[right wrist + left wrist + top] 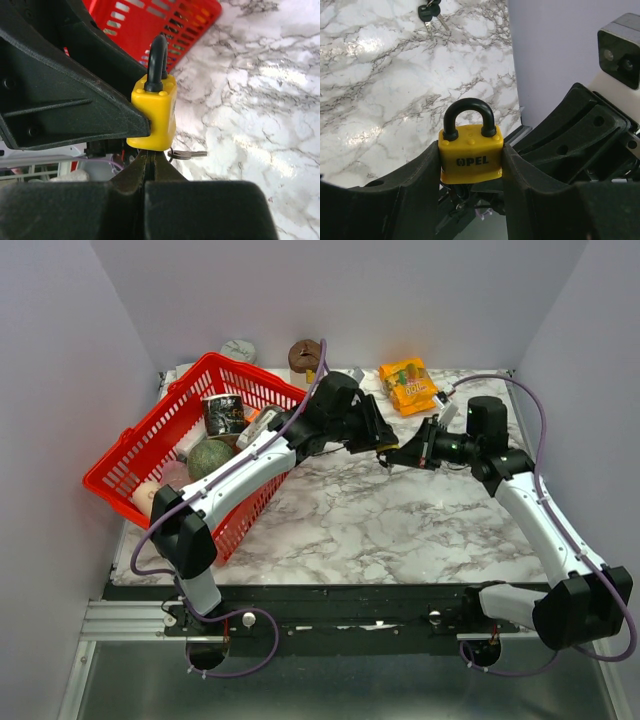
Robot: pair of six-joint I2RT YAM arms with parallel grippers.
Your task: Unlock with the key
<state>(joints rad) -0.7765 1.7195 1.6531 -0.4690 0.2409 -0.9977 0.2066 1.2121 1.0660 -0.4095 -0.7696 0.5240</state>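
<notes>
Left wrist: left fingers (420,190) clamp yellow padlock (470,160) above marble tabletop (380,100); right fingers (132,172) pressed together; pale walls (350,290).

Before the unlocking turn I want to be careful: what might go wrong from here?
The left gripper pinches the padlock only by its sides, so twisting may spin it loose. The right gripper, shut under the padlock, hides what it holds, so key seating is unconfirmed. A loose key beside it might snag.
</notes>
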